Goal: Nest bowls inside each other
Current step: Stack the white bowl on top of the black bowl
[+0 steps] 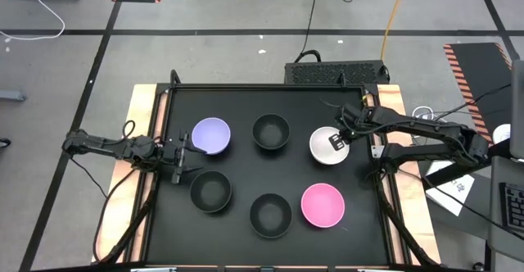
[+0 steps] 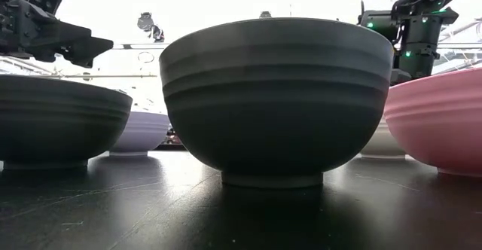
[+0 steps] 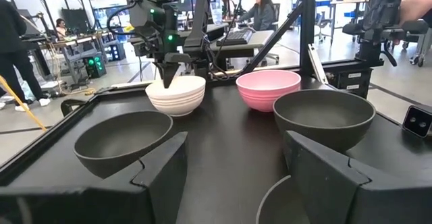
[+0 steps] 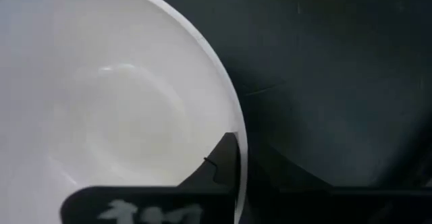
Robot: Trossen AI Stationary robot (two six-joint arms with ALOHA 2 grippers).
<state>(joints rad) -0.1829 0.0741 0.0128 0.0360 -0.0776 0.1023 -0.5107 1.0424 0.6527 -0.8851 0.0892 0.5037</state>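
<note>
high view: six bowls are sitting on the black desk (image 1: 246,100), none nested yet. taking the white bowl (image 1: 323,151) as the landmark, the pink bowl (image 1: 322,205) is just in front of it, a black bowl (image 1: 270,131) is beside it toward the desk's middle, the lavender bowl (image 1: 211,135) is beyond that, and two more black bowls (image 1: 210,192) are sitting in the front row. the right claw (image 1: 338,140) is hovering right over the white bowl's rim, so i'm guessing the step is picking that one up. the left claw (image 1: 181,159) is waiting far from the white bowl, next to the lavender one.

low view: a big black bowl (image 2: 277,99) is blocking most of it, and the white bowl is barely peeking out behind the pink one.

left wrist view: the left claw's fingers (image 3: 162,166) are spreading wide with nothing between them. the right claw (image 3: 169,75) is dipping at the white bowl's (image 3: 177,94) rim.

right wrist view: one finger (image 4: 223,163) is sitting at the white bowl's (image 4: 101,116) rim, seemingly straddling the wall. can't tell if it's clamping yet.

tip: pinch the wall firmly with one finger inside and one outside, lift straight up, then lower it centred into a neighbour.

writing: some white marks are showing on the dark claw part, but i can't read them.
</note>
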